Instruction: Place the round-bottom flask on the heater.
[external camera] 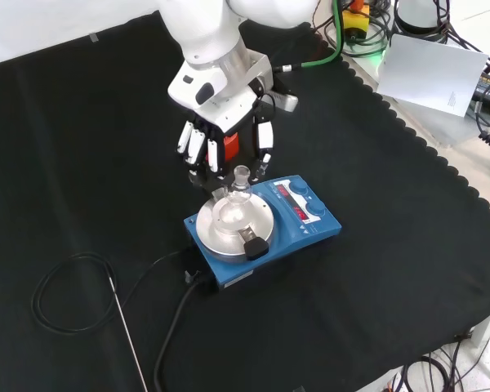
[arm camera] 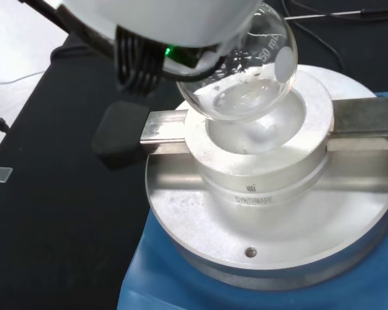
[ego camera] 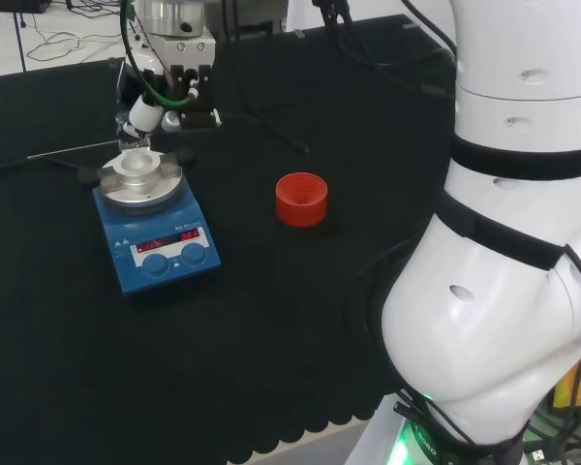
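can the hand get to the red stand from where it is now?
Probably yes. The red stand sits alone on bare cloth, right of the heater in the head view, nothing around it. But the hand is at the flask over the heater, so it would likely need to let go first.

Bench clutter on the black cloth (external camera: 376,310)

A red ribbed stand (ego camera: 301,199) sits alone in the head view, right of centre. In the front view a black cable (external camera: 65,282) loops at the lower left, a thin metal rod (external camera: 129,331) lies beside it, and white paper (external camera: 431,73) rests at the upper right.
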{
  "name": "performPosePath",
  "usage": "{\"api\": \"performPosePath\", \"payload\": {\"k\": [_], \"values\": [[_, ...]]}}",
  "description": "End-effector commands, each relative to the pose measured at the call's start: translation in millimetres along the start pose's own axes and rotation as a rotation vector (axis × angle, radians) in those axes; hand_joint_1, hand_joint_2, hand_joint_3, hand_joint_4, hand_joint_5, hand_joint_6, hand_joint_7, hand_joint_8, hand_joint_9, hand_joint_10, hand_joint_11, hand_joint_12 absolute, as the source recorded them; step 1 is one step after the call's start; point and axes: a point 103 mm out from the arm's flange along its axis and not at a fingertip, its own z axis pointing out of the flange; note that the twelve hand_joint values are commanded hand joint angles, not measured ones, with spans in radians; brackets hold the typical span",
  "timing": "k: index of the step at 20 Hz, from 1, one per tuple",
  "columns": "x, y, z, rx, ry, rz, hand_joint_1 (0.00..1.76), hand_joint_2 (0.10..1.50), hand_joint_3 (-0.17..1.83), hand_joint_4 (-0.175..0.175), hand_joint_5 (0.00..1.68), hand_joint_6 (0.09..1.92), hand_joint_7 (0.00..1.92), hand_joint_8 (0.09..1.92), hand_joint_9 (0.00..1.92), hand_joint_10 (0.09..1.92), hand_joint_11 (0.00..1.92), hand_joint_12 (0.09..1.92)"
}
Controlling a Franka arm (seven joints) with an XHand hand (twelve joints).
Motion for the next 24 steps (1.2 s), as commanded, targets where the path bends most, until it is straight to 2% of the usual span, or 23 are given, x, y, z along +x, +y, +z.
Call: {"api": "performPosePath", "payload": {"k": [1,13,24], "values": [[3,4,8,0.019,-0.005,-0.007,1.15,0.62,0.76,0.068,1.24,0.78,0.54,0.70,0.77,0.56,0.55,1.27],[-1,18,21,0.043,-0.007,-0.008,1.15,0.62,0.77,0.066,1.24,0.78,0.54,0.70,0.77,0.56,0.55,1.27],[-16,24,25,0.055,-0.006,0.011,1.15,0.61,0.77,0.065,1.24,0.78,0.54,0.70,0.77,0.56,0.55,1.27]]}}
